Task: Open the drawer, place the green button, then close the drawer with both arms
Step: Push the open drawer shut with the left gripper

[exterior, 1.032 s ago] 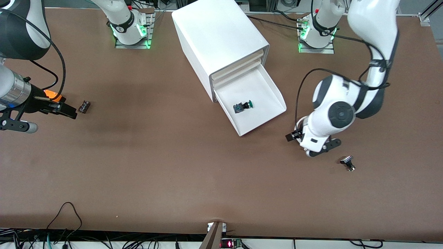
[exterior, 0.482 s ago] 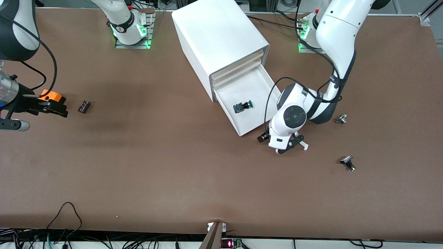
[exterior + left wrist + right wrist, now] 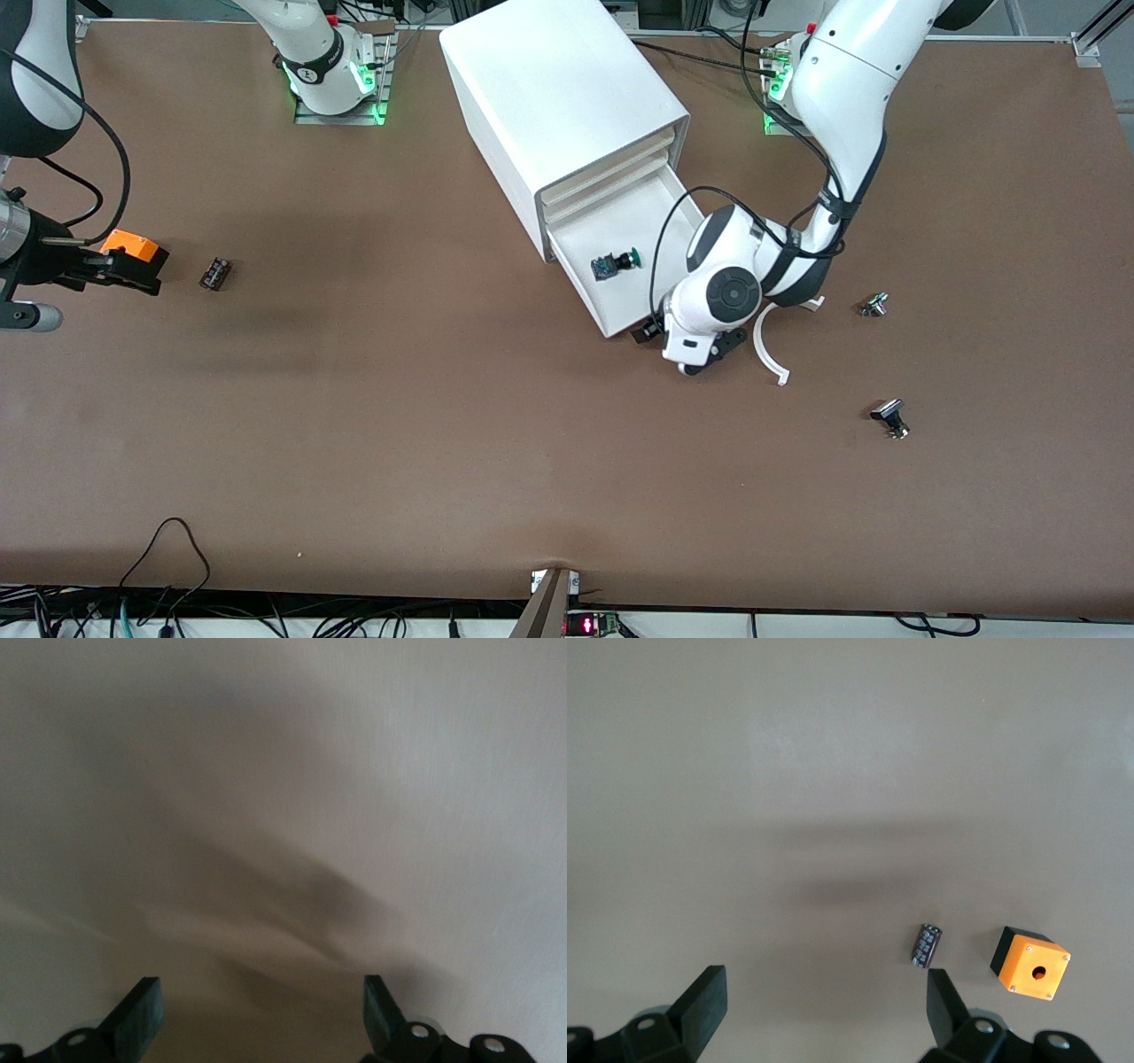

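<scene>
The drawer (image 3: 625, 299), lowest of the white cabinet (image 3: 549, 89), stands pulled out as a shallow white tray. The button (image 3: 611, 263), green-capped on a black-and-blue body, lies inside it near the cabinet. My left gripper (image 3: 645, 333) is at the drawer's front wall, at the corner nearest the front camera. In the left wrist view the left gripper (image 3: 261, 1019) is open, and the bare table top (image 3: 283, 815) fills the view close up. My right gripper (image 3: 133, 282) hangs open over the right arm's end of the table and holds nothing; the right wrist view shows this gripper (image 3: 824, 1005) open over the table.
An orange box with a hole (image 3: 133, 245) (image 3: 1029, 964) and a small black part (image 3: 215, 273) (image 3: 925, 945) lie near the right gripper. Toward the left arm's end lie a white curved strip (image 3: 769, 344) and two black-and-silver parts (image 3: 873, 306) (image 3: 890, 418).
The left arm swung in from its end of the table to the drawer front. The drawer and button have shifted slightly toward the cabinet. The right gripper drew back toward its table end.
</scene>
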Action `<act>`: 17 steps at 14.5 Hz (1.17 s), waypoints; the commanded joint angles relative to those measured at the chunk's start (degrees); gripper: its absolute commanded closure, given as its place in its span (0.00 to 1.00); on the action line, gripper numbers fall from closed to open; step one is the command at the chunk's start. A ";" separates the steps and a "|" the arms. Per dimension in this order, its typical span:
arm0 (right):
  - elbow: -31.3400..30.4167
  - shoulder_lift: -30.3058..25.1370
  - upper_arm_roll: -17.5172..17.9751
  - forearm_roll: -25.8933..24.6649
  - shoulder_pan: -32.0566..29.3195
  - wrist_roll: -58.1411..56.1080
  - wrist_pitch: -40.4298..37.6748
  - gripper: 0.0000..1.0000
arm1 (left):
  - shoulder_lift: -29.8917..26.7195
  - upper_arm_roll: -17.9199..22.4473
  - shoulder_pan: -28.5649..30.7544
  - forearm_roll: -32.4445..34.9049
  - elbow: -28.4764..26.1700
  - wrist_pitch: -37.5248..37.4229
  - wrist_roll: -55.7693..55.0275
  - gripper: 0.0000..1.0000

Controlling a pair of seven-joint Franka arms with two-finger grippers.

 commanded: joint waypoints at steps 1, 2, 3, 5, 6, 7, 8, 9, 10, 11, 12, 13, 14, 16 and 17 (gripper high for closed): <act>-0.90 -1.57 0.64 -0.25 0.12 1.23 -1.40 0.00 | -3.40 -1.36 -1.35 -1.50 -4.31 -0.41 -0.63 0.01; -0.64 -1.66 0.99 -0.16 0.21 1.32 -1.49 0.00 | -3.75 -2.32 -1.45 -2.20 -4.49 -1.45 -0.54 0.01; -0.90 -2.18 0.99 0.02 0.12 1.23 -1.40 0.00 | -4.02 -3.37 -1.45 -3.60 -4.58 -2.25 -0.54 0.01; -1.78 -3.33 0.82 0.11 0.12 0.18 -1.31 0.00 | -5.07 -3.74 -3.19 -6.67 -5.80 -3.83 -0.54 0.01; -1.96 -3.33 0.82 0.11 0.12 0.00 -1.31 0.00 | -5.94 -3.82 -3.90 -7.12 -6.85 -4.18 -0.63 0.01; -2.48 -3.33 0.82 0.02 0.12 0.00 -1.40 0.00 | -6.65 -4.52 -4.08 -7.12 -7.91 -4.45 -0.63 0.01; -3.10 -4.03 0.90 -0.07 0.12 0.00 -1.40 0.00 | -7.35 -5.49 -4.08 -7.65 -8.70 -5.50 -0.72 0.01; -4.41 -4.90 0.82 -0.07 0.12 -0.08 -1.14 0.00 | -7.88 -5.67 -4.17 -7.91 -9.23 -6.99 -0.72 0.01; -5.90 -6.22 0.64 -0.07 0.03 -0.69 -0.61 0.00 | -8.15 -6.02 -4.52 -8.00 -9.41 -8.22 -0.72 0.01; -6.52 -6.75 0.29 0.02 0.03 -1.83 -0.52 0.00 | -8.32 -6.72 -4.61 -8.44 -9.50 -9.36 -0.72 0.01; -6.44 -6.76 0.03 0.11 0.03 -2.54 -0.52 0.00 | -8.32 -6.99 -4.70 -9.05 -9.50 -10.24 -0.63 0.01; -6.35 -6.76 -0.24 0.11 -0.06 -2.63 -0.35 0.00 | -8.32 -7.16 -4.79 -9.15 -9.59 -10.77 -0.54 0.01; -7.22 -7.80 -0.24 0.20 -0.32 -2.63 0.96 0.00 | -8.41 -7.77 -5.05 -9.49 -10.11 -10.78 -0.63 0.01; -7.15 -7.64 0.19 0.20 -1.19 -2.63 1.41 0.00 | -8.41 -7.87 -5.05 -9.58 -10.20 -11.30 -0.63 0.01; -7.14 -7.64 2.29 0.20 -2.33 -2.11 1.85 0.00 | -8.41 -8.13 -5.05 -9.59 -10.20 -11.39 -0.63 0.01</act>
